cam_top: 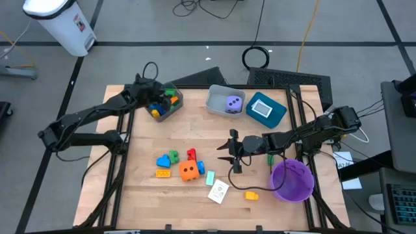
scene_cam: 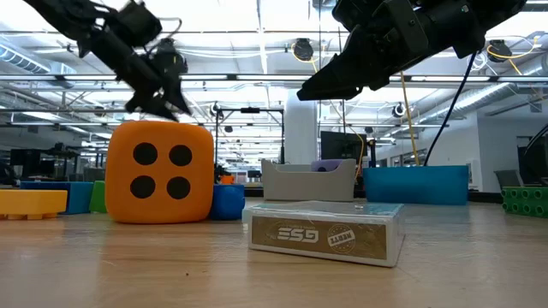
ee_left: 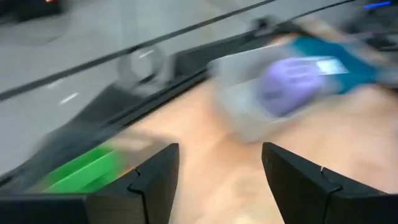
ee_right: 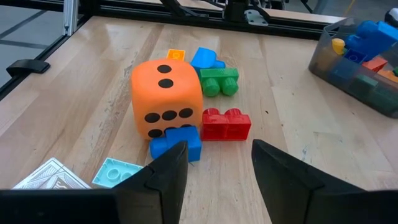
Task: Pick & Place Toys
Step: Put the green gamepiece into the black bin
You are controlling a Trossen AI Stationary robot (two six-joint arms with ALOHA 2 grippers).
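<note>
Hovering with open, empty right end effector (ee_right: 214, 163) near the orange die (ee_right: 166, 96) amid blocks on the desk (ee_right: 74, 81); probably light, rigid, slick—pinching opposite flat faces.

Left end effector (ee_left: 217, 177) gaping empty above the grey bin (cam_top: 170, 104).

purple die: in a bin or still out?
In. The purple die sits inside the grey bin beside the teal bin.

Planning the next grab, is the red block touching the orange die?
Touching: the right wrist view shows no bare wood between the red block and the orange die.
</note>
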